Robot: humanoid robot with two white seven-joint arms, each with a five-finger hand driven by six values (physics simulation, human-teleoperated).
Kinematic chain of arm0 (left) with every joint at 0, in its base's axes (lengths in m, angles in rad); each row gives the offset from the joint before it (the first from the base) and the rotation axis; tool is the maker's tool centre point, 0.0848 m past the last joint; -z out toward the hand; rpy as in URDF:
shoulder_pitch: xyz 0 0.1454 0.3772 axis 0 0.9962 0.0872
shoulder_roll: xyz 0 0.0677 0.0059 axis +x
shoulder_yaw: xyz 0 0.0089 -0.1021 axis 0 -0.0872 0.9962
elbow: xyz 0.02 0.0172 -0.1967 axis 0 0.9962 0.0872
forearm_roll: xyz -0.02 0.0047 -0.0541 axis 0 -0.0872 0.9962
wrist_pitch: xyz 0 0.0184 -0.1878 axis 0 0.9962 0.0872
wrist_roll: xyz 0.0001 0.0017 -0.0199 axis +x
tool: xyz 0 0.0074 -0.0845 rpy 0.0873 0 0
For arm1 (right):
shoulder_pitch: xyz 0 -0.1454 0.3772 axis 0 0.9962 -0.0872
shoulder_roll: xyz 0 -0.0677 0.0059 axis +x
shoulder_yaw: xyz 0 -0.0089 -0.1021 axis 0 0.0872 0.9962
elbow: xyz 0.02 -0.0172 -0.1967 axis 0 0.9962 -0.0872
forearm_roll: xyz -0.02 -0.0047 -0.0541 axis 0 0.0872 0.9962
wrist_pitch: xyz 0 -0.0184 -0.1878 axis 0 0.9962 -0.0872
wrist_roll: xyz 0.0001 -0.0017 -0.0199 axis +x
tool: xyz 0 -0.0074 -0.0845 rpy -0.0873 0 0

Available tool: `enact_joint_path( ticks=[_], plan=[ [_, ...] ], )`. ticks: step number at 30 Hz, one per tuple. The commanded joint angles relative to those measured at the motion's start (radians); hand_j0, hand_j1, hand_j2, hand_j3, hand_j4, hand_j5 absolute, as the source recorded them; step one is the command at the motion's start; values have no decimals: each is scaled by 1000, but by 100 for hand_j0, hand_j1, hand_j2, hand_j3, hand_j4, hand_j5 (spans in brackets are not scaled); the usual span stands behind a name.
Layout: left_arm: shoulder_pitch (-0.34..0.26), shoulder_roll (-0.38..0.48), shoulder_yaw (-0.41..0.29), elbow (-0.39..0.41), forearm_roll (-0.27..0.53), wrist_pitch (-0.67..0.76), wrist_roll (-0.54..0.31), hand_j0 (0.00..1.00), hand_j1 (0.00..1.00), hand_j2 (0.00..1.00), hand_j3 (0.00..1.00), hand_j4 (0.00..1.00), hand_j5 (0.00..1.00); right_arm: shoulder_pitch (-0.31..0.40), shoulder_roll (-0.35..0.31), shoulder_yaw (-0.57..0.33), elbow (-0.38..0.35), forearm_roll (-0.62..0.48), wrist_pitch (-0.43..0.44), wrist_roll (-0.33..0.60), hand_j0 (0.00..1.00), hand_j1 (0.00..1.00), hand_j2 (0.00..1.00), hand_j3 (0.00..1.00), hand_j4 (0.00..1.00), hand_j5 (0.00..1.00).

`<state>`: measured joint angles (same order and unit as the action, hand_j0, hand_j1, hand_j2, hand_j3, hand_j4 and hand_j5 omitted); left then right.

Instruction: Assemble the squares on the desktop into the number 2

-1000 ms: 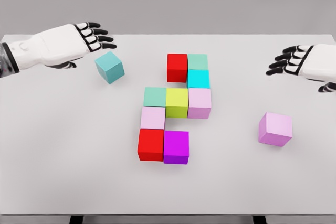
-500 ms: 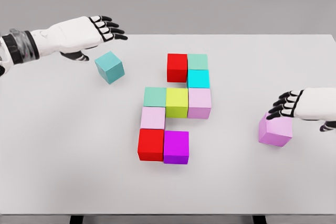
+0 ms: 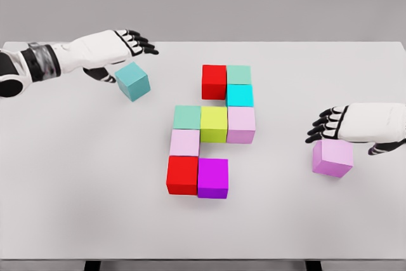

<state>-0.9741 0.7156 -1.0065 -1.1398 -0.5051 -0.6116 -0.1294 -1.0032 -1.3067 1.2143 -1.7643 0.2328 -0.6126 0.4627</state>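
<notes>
Several coloured cubes sit joined in the table's middle: red (image 3: 214, 81), mint (image 3: 239, 74), cyan (image 3: 239, 95), mint (image 3: 187, 117), yellow-green (image 3: 214, 124), pale pink (image 3: 241, 124), pale pink (image 3: 184, 142), red (image 3: 182, 174) and magenta (image 3: 212, 178). A loose teal cube (image 3: 132, 80) lies at the upper left, with my left hand (image 3: 130, 44) open just above and behind it. A loose pink cube (image 3: 332, 157) lies at the right. My right hand (image 3: 327, 126) hovers open over its top, fingers spread, not closed on it.
The white table (image 3: 76, 176) stretches wide around the cubes. Its front edge runs along the bottom, with dark legs showing beneath.
My right hand dropped from the upper right down to just over the pink cube, then shifted slightly left. My left hand reached further right, above the teal cube.
</notes>
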Motion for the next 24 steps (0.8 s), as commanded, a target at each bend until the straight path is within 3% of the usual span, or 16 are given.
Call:
enact_joint_path(
  ticks=[1, 17, 24],
  plan=[
    [0, 2, -21, 2, 10, 1, 1, 100, 100, 100, 100, 100, 100, 0, 21, 5, 2, 33, 2, 1, 100, 100, 100, 100, 100, 100],
    [-18, -2, -76, 100, 2, 1, -3, 100, 100, 100, 100, 100, 100, 12, 84, 47, 8, 148, 2, 1, 99, 99, 99, 99, 99, 99],
    [-44, -28, -101, 141, 2, 1, -3, 100, 100, 100, 100, 100, 100, 15, 113, 60, 63, 168, 2, 1, 99, 99, 99, 99, 99, 99]
  ],
)
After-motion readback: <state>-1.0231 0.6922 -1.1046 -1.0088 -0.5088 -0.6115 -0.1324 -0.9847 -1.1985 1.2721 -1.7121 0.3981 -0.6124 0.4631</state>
